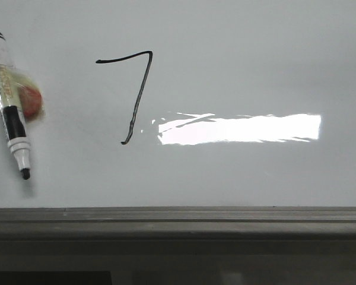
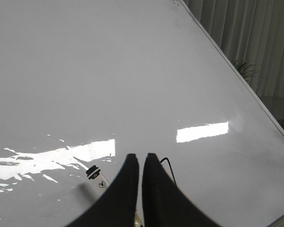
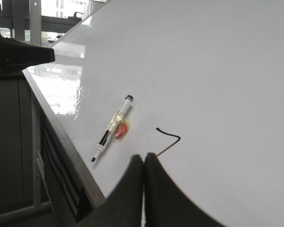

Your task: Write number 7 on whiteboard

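Observation:
The number 7 (image 1: 140,89) is drawn in thin black line on the whiteboard (image 1: 255,59), left of centre. A black-tipped marker (image 1: 10,101) with a clear taped body and a red-yellow lump taped to its side lies loose on the board at the far left, tip toward the ledge. No gripper shows in the front view. In the left wrist view my left gripper (image 2: 142,156) is shut and empty above the board, over the marker (image 2: 95,174), with part of the 7 (image 2: 169,165) beside it. My right gripper (image 3: 144,157) is shut and empty, near the 7 (image 3: 170,136) and marker (image 3: 112,128).
A dark grey ledge (image 1: 178,222) runs along the board's near edge. A bright glare strip (image 1: 243,129) lies right of the 7. Curtains and a plant (image 2: 246,71) stand beyond the board's far edge. A dark arm part (image 3: 19,54) sits off the board's side.

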Robot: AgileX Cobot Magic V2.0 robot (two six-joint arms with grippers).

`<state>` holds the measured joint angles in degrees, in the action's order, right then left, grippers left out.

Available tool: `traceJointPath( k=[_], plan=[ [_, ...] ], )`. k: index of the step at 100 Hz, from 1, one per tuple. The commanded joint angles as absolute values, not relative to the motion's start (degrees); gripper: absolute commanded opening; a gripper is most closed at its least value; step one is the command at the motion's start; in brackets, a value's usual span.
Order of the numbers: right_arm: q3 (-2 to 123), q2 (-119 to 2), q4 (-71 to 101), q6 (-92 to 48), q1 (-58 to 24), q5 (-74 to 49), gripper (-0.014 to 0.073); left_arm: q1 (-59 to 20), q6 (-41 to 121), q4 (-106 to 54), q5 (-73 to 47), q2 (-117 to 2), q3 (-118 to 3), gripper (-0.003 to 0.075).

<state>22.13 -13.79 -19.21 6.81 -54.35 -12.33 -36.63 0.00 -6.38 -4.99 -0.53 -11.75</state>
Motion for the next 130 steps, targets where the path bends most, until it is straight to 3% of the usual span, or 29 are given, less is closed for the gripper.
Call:
traceJointPath(
  k=[1, 83, 102, 130],
  plan=[
    [22.71, -13.2, -20.1, 6.41, -54.05, -8.58, -0.0063, -36.72, 0.0, -6.29, -0.85, -0.9, -12.5, -0.002],
    [22.71, -13.2, -20.1, 6.41, -54.05, -8.58, -0.0064, -35.87, 0.0, -3.45, -0.85, -0.9, -8.07, -0.002],
    [22.71, -13.2, -20.1, 6.41, -54.05, -8.58, -0.0064, -28.36, -1.47, -4.01, -0.73, -0.9, -5.25, -0.002],
    [22.71, -13.2, -20.1, 6.41, -54.05, -8.58, -0.0064, -9.63, -1.47, -3.28, -0.43, -0.9, -3.28, -0.002]
  ],
)
